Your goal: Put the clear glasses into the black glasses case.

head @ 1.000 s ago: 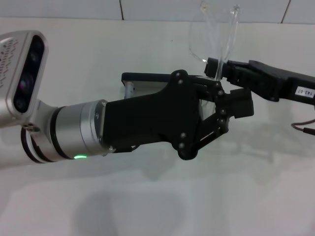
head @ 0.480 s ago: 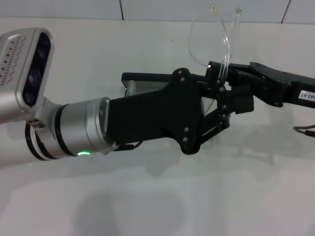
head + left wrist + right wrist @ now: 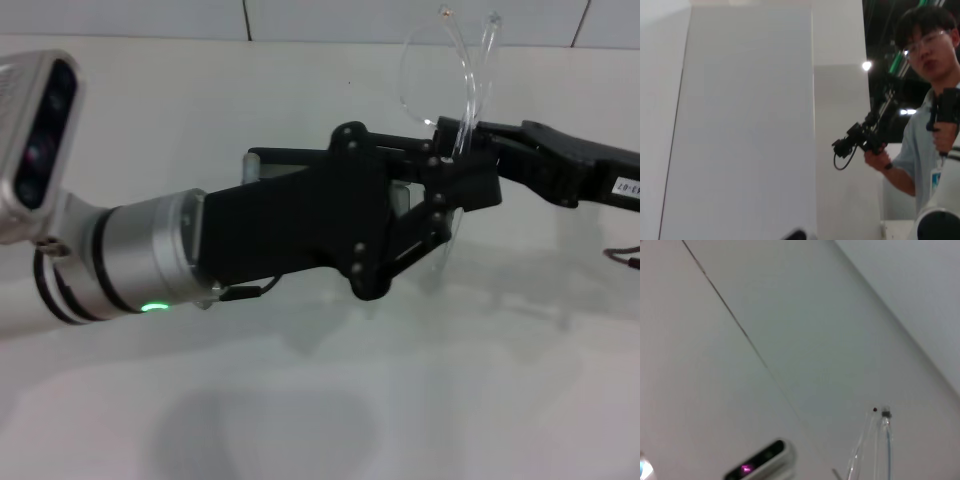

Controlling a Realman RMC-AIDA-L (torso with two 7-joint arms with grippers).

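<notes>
The clear glasses [image 3: 432, 78] hang in the air at the upper middle of the head view, arm tips pointing up. My right gripper [image 3: 458, 135] reaches in from the right and is shut on them at the lower edge. The right wrist view shows only the thin clear arm tips [image 3: 884, 414] of the glasses, and the silver left wrist camera. My left gripper [image 3: 468, 186] stretches across the middle, its black fingers drawn together directly under the right gripper; whether they touch the glasses I cannot tell. The black glasses case [image 3: 285, 157] lies on the table behind the left gripper, showing only a black edge and some grey lining.
The white table [image 3: 300, 400] runs to a tiled wall at the back. A cable [image 3: 625, 255] trails from the right arm. The left wrist view shows a white wall panel [image 3: 740, 125] and a person [image 3: 930, 100] holding a device. The silver left wrist camera [image 3: 760, 462] shows in the right wrist view.
My left gripper has shifted slightly left, its tips still just under the right gripper. The glasses have shifted slightly right with the right gripper.
</notes>
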